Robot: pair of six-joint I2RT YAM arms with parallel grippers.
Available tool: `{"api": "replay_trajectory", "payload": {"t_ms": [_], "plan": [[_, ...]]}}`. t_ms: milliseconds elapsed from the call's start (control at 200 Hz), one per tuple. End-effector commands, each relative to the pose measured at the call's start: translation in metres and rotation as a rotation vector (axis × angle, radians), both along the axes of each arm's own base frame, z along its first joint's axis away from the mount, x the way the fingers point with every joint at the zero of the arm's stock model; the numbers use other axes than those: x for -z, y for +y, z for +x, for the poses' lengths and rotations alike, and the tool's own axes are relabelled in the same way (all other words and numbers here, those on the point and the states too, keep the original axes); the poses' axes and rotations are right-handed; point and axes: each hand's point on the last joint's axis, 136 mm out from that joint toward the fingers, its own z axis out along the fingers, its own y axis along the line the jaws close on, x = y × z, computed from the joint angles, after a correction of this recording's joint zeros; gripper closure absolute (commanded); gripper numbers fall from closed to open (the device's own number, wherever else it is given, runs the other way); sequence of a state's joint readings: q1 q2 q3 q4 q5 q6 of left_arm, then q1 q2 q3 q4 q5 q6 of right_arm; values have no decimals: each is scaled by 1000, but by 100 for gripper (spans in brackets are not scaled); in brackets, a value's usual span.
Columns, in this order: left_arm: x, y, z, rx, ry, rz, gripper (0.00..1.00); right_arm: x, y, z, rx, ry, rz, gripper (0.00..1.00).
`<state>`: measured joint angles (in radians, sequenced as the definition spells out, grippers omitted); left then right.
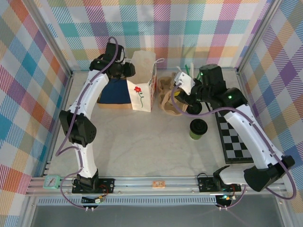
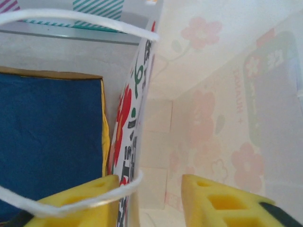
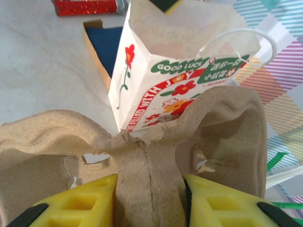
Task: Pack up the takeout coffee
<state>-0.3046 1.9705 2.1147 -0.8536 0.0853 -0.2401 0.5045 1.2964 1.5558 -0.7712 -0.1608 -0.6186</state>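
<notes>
The takeout coffee (image 1: 198, 128), a small green cup with a black lid, stands on the table right of centre, apart from both grippers. The white paper bag (image 1: 142, 84) stands upright and open at the back. My left gripper (image 1: 126, 71) is at the bag's left rim. In the left wrist view this gripper (image 2: 150, 182) is open and straddles the bag's wall (image 2: 137, 118), one finger outside and one inside. My right gripper (image 1: 182, 92) is shut on the middle ridge of a brown pulp cup carrier (image 3: 151, 156), just right of the bag (image 3: 175, 90).
A cardboard box with a blue inside (image 1: 113, 92) lies against the bag's left side. A black-and-white checkered mat (image 1: 234, 139) lies at the right. The bag's white cord handle (image 2: 71, 19) loops near the left fingers. A red shiny object (image 3: 85, 6) lies beyond the box.
</notes>
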Motion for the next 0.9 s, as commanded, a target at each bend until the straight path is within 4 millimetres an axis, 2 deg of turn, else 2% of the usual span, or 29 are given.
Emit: {"api": "replay_trajectory", "payload": {"t_ms": [0, 130, 190, 390, 590, 895], "plan": [[-8, -1, -9, -3, 0, 34, 72, -21, 8, -17, -29, 14, 91, 64], [-14, -3, -20, 2, -2, 44, 87, -34, 9, -30, -40, 4, 112, 65], [-18, -3, -27, 3, -8, 39, 91, -39, 10, -36, -50, 1, 118, 66], [-32, -3, -56, -1, -17, 21, 92, -60, 18, -56, -94, -8, 146, 66], [-44, -1, -99, -20, -25, 7, 92, -78, 31, -73, -135, -18, 149, 66], [-35, 0, -175, -62, -4, -7, 88, -112, 51, -98, -203, -13, 220, 68]]}}
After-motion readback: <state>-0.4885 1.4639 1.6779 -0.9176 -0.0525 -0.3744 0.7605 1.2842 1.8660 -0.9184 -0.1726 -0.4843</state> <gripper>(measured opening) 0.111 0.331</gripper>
